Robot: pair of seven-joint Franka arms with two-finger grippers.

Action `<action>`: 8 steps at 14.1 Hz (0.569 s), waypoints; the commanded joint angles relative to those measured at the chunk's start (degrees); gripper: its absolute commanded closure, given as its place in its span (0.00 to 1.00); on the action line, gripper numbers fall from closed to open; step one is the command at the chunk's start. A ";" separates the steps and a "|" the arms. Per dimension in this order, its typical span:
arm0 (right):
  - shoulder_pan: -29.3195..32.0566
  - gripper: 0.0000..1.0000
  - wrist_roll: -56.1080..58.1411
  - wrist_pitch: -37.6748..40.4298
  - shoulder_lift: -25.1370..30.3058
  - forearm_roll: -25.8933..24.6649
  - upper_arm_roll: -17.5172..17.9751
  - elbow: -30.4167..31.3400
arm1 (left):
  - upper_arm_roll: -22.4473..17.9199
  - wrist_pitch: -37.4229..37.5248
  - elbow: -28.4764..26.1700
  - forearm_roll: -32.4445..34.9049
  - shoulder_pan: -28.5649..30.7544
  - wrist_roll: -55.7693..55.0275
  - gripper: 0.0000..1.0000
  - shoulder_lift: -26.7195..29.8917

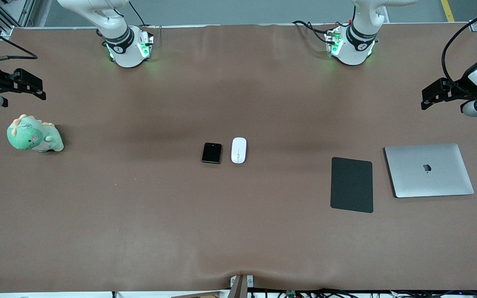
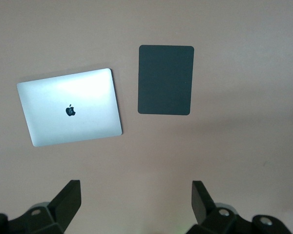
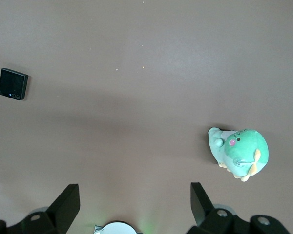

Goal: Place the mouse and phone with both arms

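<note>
While both arms wait raised at their own ends of the brown worktop [image 1: 139, 215], nothing is held. Left gripper [image 2: 136, 200]: over bare worktop at the left arm's end, fingers spread wide apart, empty; seen in the front view at that view's edge [image 1: 431, 96]. Right gripper [image 3: 135, 200]: over the right arm's end of the worktop, fingers likewise wide apart, empty; in the front view near the edge [image 1: 31, 87]. Mouse [image 1: 238, 150]: white, oval, flat on the worktop about mid-table, long axis running toward the front camera. Phone [image 1: 211, 153]: black, folded, nearly square, just beside the mouse on the side toward the right arm's end, a narrow gap between them, not touching; also visible in the right wrist view [image 3: 13, 84], lenses at one corner. Black pad [image 1: 352, 184]: flat, toward the left arm's end, well apart from the mouse. Silver laptop [image 1: 429, 170]: closed, lid logo up, just beside the pad, further toward the left arm's end, slightly skewed against the pad. Green plush dinosaur [image 1: 33, 135]: sits at the right arm's end, near the right gripper, well apart from the phone.
</note>
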State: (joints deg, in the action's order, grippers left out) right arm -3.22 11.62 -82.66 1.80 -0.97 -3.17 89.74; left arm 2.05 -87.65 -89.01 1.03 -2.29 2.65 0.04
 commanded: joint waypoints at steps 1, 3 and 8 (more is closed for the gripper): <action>-0.56 0.00 -0.20 0.04 -0.04 -1.05 -0.08 -0.18 | 0.59 4.30 -0.63 -0.15 0.27 -0.80 0.00 1.80; -0.65 0.00 -0.20 0.04 -0.04 -0.96 -0.08 -0.18 | 0.68 4.51 -0.37 -0.15 0.27 -1.06 0.00 1.63; -0.65 0.00 -0.20 0.04 -0.04 -1.05 -0.08 -0.18 | 0.68 3.72 -0.02 -0.68 0.00 -1.06 0.00 0.06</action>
State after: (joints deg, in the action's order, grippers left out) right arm -3.28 11.62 -82.66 1.80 -0.98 -3.15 89.74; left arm 2.40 -83.97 -89.09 1.03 -2.31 2.56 0.62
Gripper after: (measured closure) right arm 0.000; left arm 0.000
